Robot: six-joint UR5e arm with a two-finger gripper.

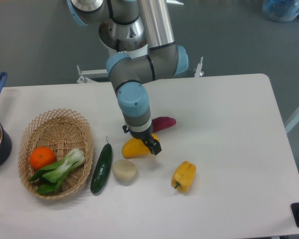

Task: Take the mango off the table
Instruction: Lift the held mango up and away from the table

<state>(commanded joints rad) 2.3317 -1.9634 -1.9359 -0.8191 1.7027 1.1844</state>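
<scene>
1. I am looking down from a fixed camera at a white table (229, 114) with rounded corners; the robot arm (139, 64) reaches in from the top centre.
2. The gripper (153, 146) is down at the tabletop near the middle, right at the mango (133, 148), which lies on the table as a yellow-to-orange oval.
3. One dark finger (155, 146) shows at the mango's right end. The other finger is hidden by the wrist, so I cannot tell whether the jaws are released or clenched on the fruit.
4. A purple sweet potato (164, 122) lies just behind the gripper, up and to the right of the mango.
5. A round pale potato (124, 170) sits just in front of the mango, close to it.
6. A dark green cucumber (100, 168) lies lengthwise to the left of the potato, beside a wicker basket (36, 130).
7. Inside the basket I see an orange (42, 157) and a leafy green bok choy (60, 171).
8. A yellow bell pepper (184, 176) with a green stem lies to the right of the potato, apart from the mango.
9. At the far left edge, a dark pot (1, 144) with a blue handle is partly out of view.
</scene>
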